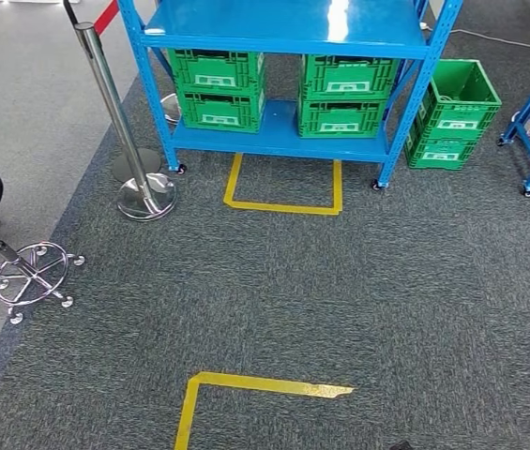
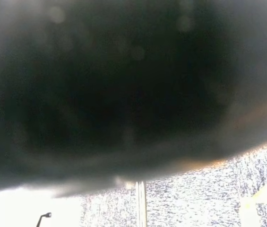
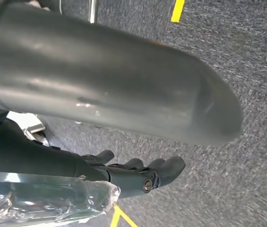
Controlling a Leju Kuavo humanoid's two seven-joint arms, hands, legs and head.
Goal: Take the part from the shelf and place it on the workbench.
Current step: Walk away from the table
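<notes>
The robot's right hand hangs above grey carpet, its thick grey thumb stretched out straight and its dark fingers lying side by side, extended and only slightly bent. A crinkled clear plastic bag lies against the underside of the fingers; whether the hand grips it, and what it contains, cannot be told. Yellow floor tape runs across the carpet beyond the thumb, and another strip shows just past the bag's end. The left wrist view is dark and blurred, so the state of the left hand cannot be told.

Further ahead of the robot stands a blue shelf on small wheels, with four green crates stacked in pairs on its lower deck. Which crate, if any, holds the part cannot be seen. Two more green crates sit stacked on the floor to the shelf's right. A chrome barrier post and a stool with a chrome base stand to the left.
</notes>
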